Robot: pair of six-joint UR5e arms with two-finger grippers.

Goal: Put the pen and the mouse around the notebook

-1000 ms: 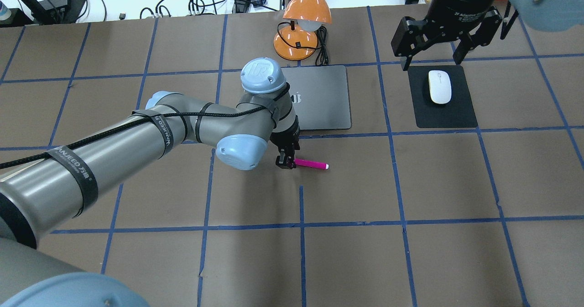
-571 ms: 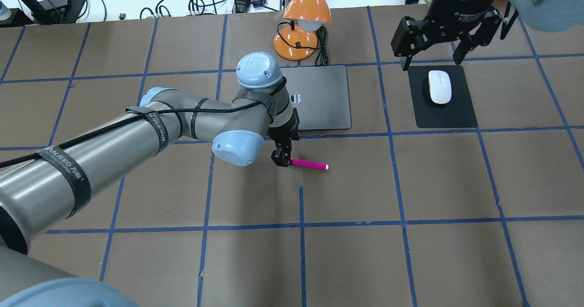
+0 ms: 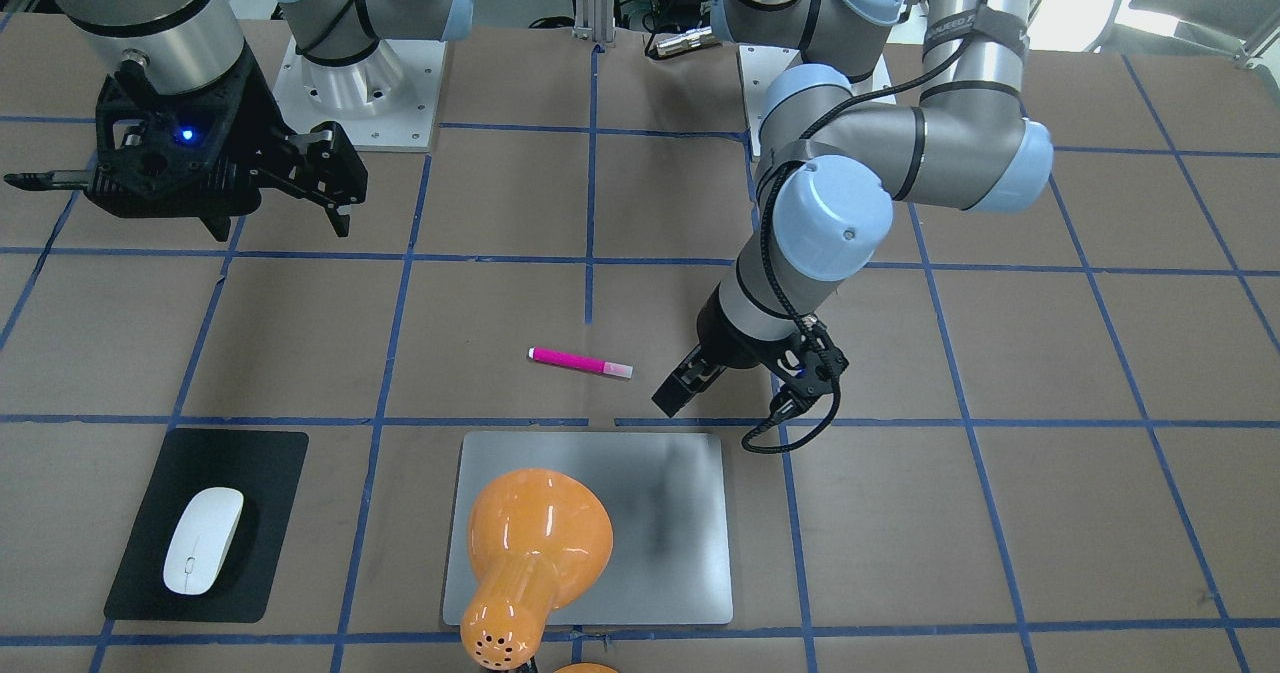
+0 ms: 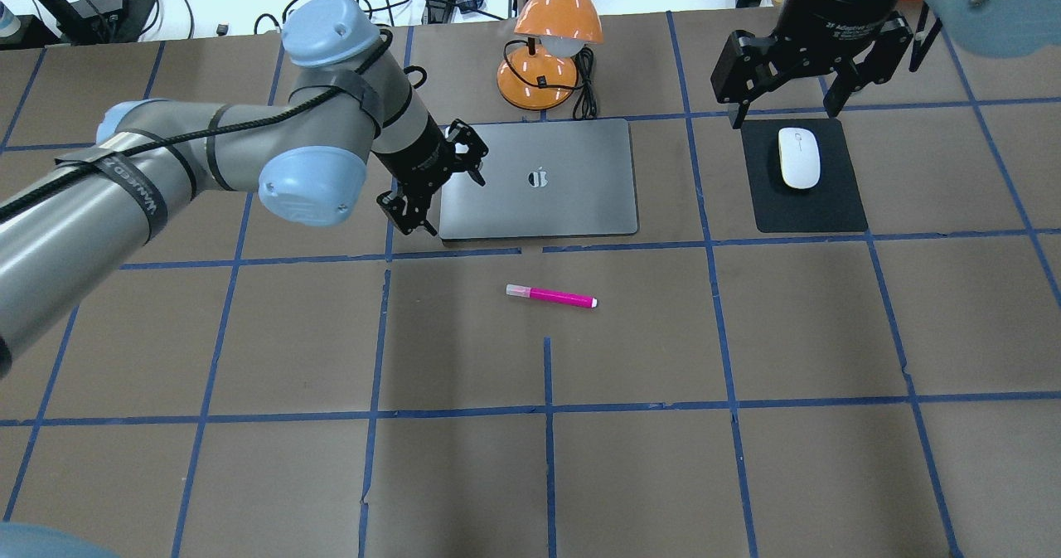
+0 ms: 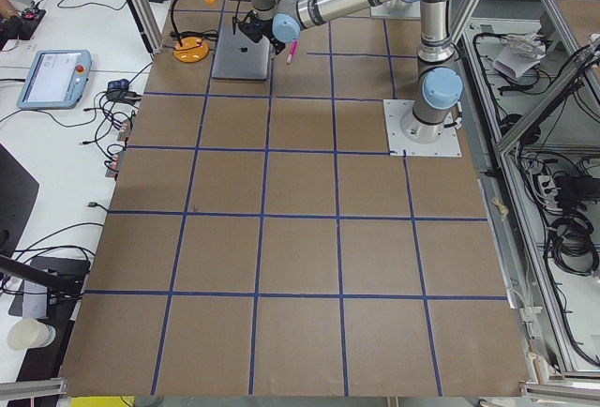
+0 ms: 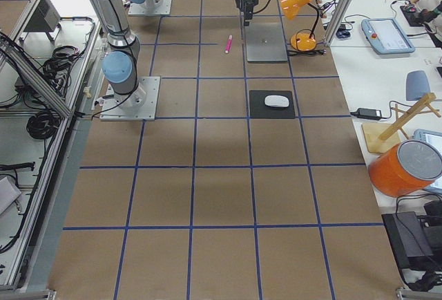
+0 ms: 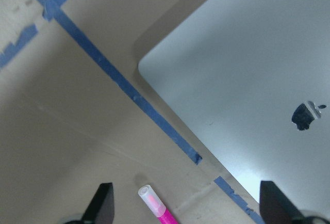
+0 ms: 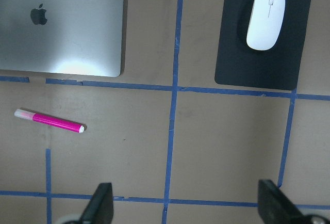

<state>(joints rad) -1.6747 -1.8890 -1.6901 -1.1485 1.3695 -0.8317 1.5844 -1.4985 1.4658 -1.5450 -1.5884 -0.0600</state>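
The pink pen (image 4: 551, 296) lies free on the brown table, a short way in front of the silver-grey notebook (image 4: 572, 201). My left gripper (image 4: 438, 183) hovers tilted at the notebook's left edge, open and holding nothing. In the left wrist view the pen's pale cap (image 7: 148, 195) shows low between the two fingers, beside the notebook's corner (image 7: 232, 90). The white mouse (image 4: 799, 157) rests on a black mat (image 4: 808, 210) to the notebook's right. High above the table in front of the mat my right gripper (image 4: 783, 114) hangs open and empty.
An orange desk lamp (image 4: 554, 40) with its cord stands just behind the notebook and hides part of it in the front-facing view. Blue tape lines grid the table. Cables and devices lie on the white bench beyond the far edge.
My left gripper has left the pen's pale end and swung back and to the left, up beside the notebook's left edge. The pen stays where it was. The right arm has not moved.
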